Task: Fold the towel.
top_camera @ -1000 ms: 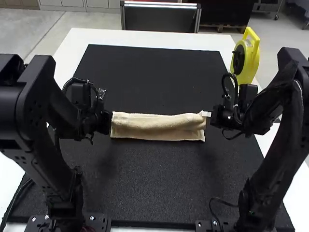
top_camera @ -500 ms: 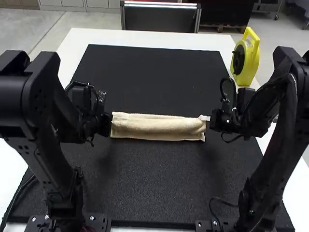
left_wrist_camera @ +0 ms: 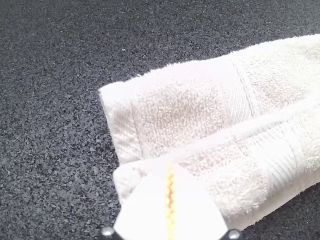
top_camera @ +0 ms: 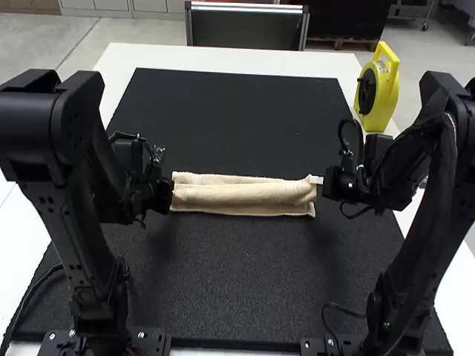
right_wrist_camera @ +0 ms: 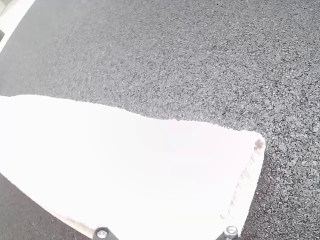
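The towel (top_camera: 241, 194) lies on the black mat (top_camera: 237, 289) that covers most of the white desk (top_camera: 223, 58), stretched between the two arms in a long, narrow, folded strip running from left to right. One layer lies lengthwise over another, and in the high view the lower layer peeks out both behind the upper one and in front of it. The left claw (top_camera: 162, 196) is down at the towel's left end. In the left wrist view that claw (left_wrist_camera: 171, 172) has its white fingers pressed together, the orange pads meeting in a thin line, and appears to pinch the end of the upper layer; the lower layer's end pokes out beside it, and a flat woven band crosses each layer. The right claw (top_camera: 319, 181) is at the towel's right end, where the right wrist view shows the towel pale and glaring, with a corner just beside the claw; this claw is closed too. A yellow reel (top_camera: 390, 93) with a handle stands on the desk's far right part, beside the mat and well apart from the towel.
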Robot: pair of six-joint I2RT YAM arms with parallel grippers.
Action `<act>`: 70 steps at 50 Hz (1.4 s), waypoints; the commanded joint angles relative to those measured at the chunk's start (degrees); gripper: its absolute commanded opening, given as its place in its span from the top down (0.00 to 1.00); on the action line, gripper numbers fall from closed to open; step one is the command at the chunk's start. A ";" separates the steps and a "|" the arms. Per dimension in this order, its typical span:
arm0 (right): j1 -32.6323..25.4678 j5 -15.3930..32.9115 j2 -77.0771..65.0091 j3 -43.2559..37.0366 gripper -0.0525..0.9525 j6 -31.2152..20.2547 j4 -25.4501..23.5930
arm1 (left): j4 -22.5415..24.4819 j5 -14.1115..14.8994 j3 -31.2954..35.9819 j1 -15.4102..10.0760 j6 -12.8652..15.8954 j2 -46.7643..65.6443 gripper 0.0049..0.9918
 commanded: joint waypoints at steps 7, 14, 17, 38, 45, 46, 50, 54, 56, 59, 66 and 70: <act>-0.99 -0.04 0.13 -0.87 0.97 -0.52 0.56 | 4.35 -1.49 -0.08 0.32 0.71 3.28 0.98; -0.99 -0.04 0.13 -1.22 0.97 -0.52 0.56 | 5.93 -1.84 -0.08 0.32 0.62 3.81 0.98; -0.99 -0.04 0.13 -1.48 0.97 -0.61 0.65 | 6.81 -2.02 -0.08 0.32 0.53 3.81 0.98; -0.99 1.19 0.13 -1.66 0.97 -0.70 0.91 | 8.04 -2.81 -0.16 0.32 0.09 3.99 0.93; -1.52 1.63 0.13 -1.84 0.86 -0.61 0.91 | 7.86 -2.81 -0.25 0.32 0.18 3.99 0.84; -1.52 1.63 0.13 -1.84 0.84 -0.70 0.91 | 7.86 -2.81 -0.25 0.32 0.18 3.99 0.84; -1.52 2.16 0.13 -1.92 0.78 -0.70 0.91 | 7.95 -2.81 -0.25 0.32 0.18 3.99 0.78; -1.60 2.16 0.13 -2.01 0.76 -0.70 0.91 | 8.04 -2.81 -0.25 0.32 0.18 3.99 0.73; -1.60 2.16 0.13 -2.01 0.72 -0.70 0.91 | 8.04 -2.90 -0.16 0.32 0.18 3.99 0.72; -1.60 2.34 0.13 -2.10 0.67 -0.70 1.00 | 8.04 -2.98 -0.16 0.32 0.09 3.99 0.72; -1.60 4.09 0.13 -2.10 0.45 -0.78 1.44 | 8.04 -3.42 -0.25 0.32 0.01 3.99 0.70; -1.78 4.97 0.13 -2.19 0.31 -0.87 1.96 | 7.86 -3.42 -0.34 0.41 0.01 3.99 0.70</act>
